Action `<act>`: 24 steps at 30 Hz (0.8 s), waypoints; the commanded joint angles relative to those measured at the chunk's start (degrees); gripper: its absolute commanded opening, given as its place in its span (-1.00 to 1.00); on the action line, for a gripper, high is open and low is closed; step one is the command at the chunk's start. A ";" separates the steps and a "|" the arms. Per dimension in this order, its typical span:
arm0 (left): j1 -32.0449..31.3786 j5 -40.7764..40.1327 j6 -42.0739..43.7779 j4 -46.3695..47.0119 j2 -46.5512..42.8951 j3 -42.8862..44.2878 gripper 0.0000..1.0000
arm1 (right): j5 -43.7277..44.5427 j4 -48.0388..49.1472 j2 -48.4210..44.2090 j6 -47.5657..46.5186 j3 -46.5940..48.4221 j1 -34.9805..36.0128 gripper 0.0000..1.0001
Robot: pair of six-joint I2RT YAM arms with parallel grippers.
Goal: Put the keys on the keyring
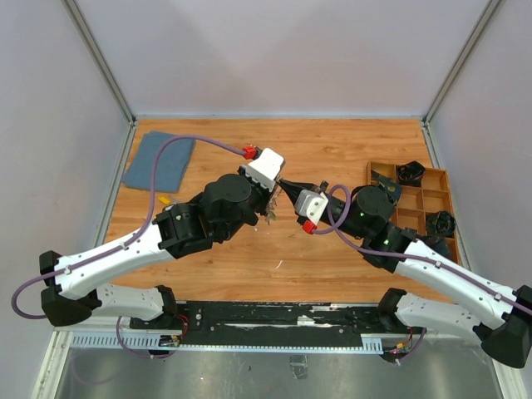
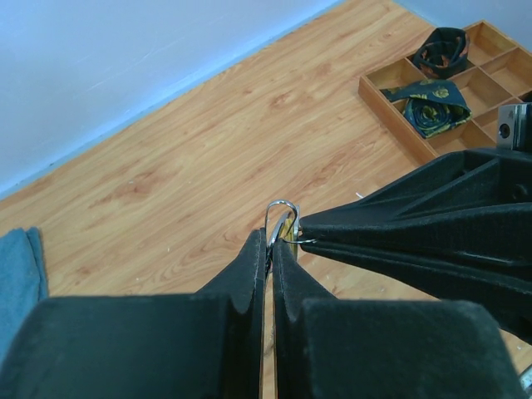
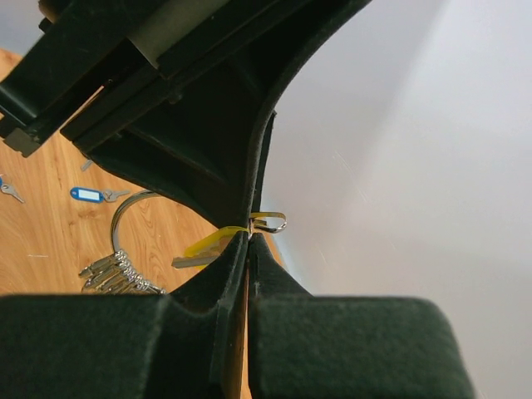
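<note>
My two grippers meet above the middle of the table. The left gripper [image 2: 270, 239] is shut on the keyring [image 2: 281, 216], whose thin silver loop pokes up past its fingertips. In the right wrist view the keyring [image 3: 125, 218] curves down to several silver keys [image 3: 116, 278] hanging on it. The right gripper [image 3: 250, 235] is shut on a yellow-tagged key [image 3: 208, 243], right against the left gripper's fingers [image 3: 199, 158]. A small silver loop [image 3: 270, 222] sticks out past the tips. A blue-tagged key [image 3: 86, 194] lies on the table below.
A folded blue cloth [image 1: 158, 160] lies at the back left. At the right stands a wooden compartment tray [image 1: 432, 199] holding dark rolled items. A small yellow piece [image 1: 165, 199] lies near the left arm. Grey walls enclose the table.
</note>
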 commanded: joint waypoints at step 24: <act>-0.52 1.23 0.12 0.74 -0.41 1.08 -0.99 | 7.83 3.15 -1.45 -2.48 0.42 0.94 -0.99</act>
